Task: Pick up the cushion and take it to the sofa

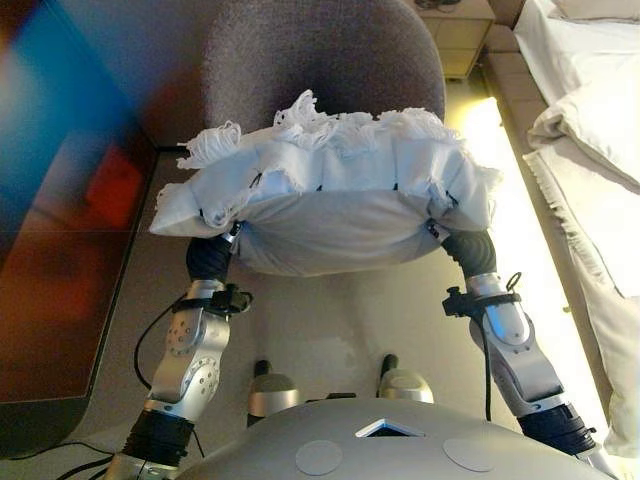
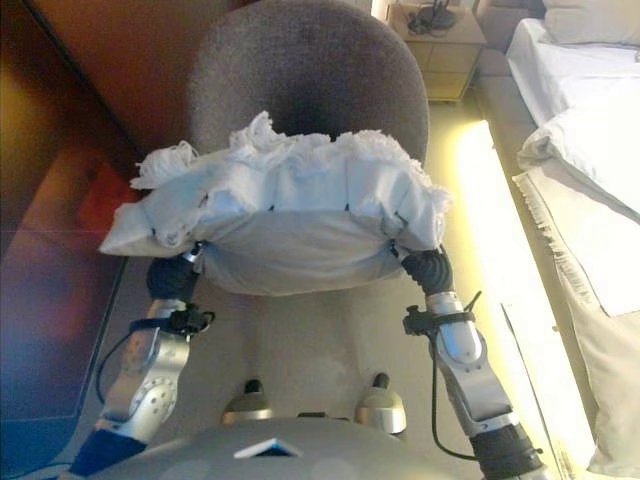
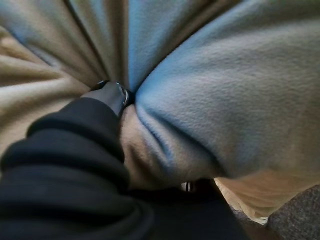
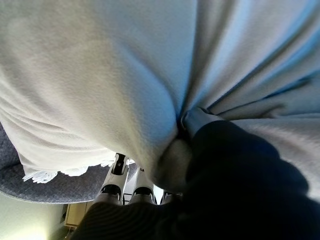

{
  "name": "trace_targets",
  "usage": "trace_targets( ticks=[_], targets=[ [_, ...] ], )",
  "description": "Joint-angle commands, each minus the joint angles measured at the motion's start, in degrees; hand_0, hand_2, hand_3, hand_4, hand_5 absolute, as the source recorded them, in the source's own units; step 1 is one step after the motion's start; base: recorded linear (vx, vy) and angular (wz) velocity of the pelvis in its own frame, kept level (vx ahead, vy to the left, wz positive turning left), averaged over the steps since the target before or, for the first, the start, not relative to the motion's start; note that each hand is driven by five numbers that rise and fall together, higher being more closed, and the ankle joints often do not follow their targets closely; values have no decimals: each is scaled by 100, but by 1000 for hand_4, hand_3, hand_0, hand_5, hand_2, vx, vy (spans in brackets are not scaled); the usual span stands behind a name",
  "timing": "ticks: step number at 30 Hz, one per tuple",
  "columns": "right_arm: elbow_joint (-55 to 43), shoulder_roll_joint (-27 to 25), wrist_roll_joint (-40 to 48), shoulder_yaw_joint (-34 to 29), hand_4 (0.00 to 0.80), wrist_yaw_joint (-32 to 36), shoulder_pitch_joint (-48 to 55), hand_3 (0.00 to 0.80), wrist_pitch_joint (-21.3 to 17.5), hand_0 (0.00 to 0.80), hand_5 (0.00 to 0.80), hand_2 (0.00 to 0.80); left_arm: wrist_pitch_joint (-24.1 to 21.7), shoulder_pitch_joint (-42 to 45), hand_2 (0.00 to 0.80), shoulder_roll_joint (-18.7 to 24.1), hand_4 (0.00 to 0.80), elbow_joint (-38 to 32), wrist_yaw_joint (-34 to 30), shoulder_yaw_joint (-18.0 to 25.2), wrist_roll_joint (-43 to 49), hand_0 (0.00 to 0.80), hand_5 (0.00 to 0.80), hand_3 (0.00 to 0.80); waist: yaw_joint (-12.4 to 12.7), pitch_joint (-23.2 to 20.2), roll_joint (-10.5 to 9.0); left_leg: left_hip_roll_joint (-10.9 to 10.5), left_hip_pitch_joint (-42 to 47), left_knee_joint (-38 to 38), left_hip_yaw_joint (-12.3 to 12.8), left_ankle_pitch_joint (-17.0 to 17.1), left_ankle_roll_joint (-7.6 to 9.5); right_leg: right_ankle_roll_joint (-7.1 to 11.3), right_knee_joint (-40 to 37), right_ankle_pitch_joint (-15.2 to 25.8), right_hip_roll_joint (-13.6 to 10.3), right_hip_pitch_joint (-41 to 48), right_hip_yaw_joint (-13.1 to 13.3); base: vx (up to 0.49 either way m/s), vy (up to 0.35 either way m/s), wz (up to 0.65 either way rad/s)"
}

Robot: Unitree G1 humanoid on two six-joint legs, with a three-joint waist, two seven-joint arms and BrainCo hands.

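A white cushion (image 1: 330, 205) with a fringed edge is held up between my two hands, in front of a grey round-backed sofa chair (image 1: 320, 60). My left hand (image 1: 210, 258) presses into the cushion's left underside, and my right hand (image 1: 468, 250) presses into its right underside. In the left wrist view the dark cover of my left hand (image 3: 75, 165) is sunk into the cushion cloth (image 3: 225, 100). The right wrist view shows my right hand (image 4: 240, 175) sunk into the cloth (image 4: 100, 75) the same way. The cushion hides the chair's seat.
A dark red-brown panel (image 1: 60, 250) stands close on the left. A bed with white bedding (image 1: 590, 130) lies along the right. A wooden nightstand (image 1: 455, 35) is at the back right. Beige floor (image 1: 330, 330) lies below the cushion.
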Motion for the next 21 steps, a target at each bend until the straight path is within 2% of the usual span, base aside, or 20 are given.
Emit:
trace_targets(
  ticks=[1,3,6,8,10,11,13,14,17,19,21],
  targets=[
    [-599,-90,33,124,800,5,-709,800,-454,800,800,800,-524,-619,800,92,800,-737,-180,162,-33,800,800,800,-8,-37,-43,472,-97,-1,-123,305,88,-126,327,-360,-131,197,-93,21,-171,-2],
    [-580,-157,75,158,800,24,-799,800,-477,800,800,800,-591,-633,800,95,800,-740,-82,157,-54,800,800,800,4,28,-58,606,-111,32,-133,429,18,-217,370,-405,-9,166,0,-5,-183,-2],
    [-474,-242,44,243,800,10,-953,800,-565,800,800,800,-713,-680,800,52,800,-675,7,144,-87,800,800,800,35,191,-67,879,-211,274,-146,916,-87,-357,421,-435,190,124,143,-38,-182,-10],
    [-468,-284,24,260,800,-9,-975,800,-613,800,800,800,-740,-664,800,-14,800,-648,22,141,-129,800,800,800,51,307,-113,1040,-476,887,-180,1193,-113,-469,434,-430,302,147,160,-27,-270,-20],
    [-415,-313,31,271,800,-17,-986,800,-663,800,800,800,-803,-627,800,-98,800,-566,-18,104,-60,800,800,800,61,383,-214,1015,-684,1563,-168,1137,-15,-596,468,-439,376,191,102,18,-318,-18],
    [-377,-312,26,278,800,2,-1008,800,-678,800,800,800,-832,-599,800,-149,800,-532,-21,87,-18,800,800,800,93,402,-261,870,-761,1738,-297,969,86,-625,491,-443,390,198,125,68,-252,-14],
    [-384,-307,42,302,800,92,-1028,800,-688,800,800,800,-885,-484,800,-228,800,-578,15,131,76,800,800,800,197,424,-291,351,-826,1707,-574,520,359,-660,599,-545,474,212,287,130,-168,-26],
    [-428,-315,56,305,800,110,-1011,800,-683,800,800,800,-875,-456,800,-204,800,-643,23,181,50,800,800,800,235,440,-249,134,-893,1660,-572,475,414,-702,676,-653,588,239,375,146,-111,-32],
    [-372,-269,-78,435,800,-127,-1148,800,-678,800,800,800,-840,-680,800,-150,800,-614,36,156,-29,800,800,800,338,513,-141,-231,-1163,1291,-471,662,373,-721,655,-775,786,387,476,173,-70,-38],
    [-277,-224,-157,528,800,-221,-1260,800,-667,800,800,800,-839,-820,800,-178,800,-572,159,57,13,800,800,800,447,550,-103,-502,-1357,925,-595,809,361,-708,543,-821,848,568,615,241,-26,-45],
    [-289,-209,-173,565,800,-232,-1280,800,-619,800,800,800,-821,-837,800,-216,800,-598,275,4,50,800,800,800,590,558,-57,-670,-1569,535,-785,1080,333,-709,462,-905,912,780,775,308,0,19]
  ],
)
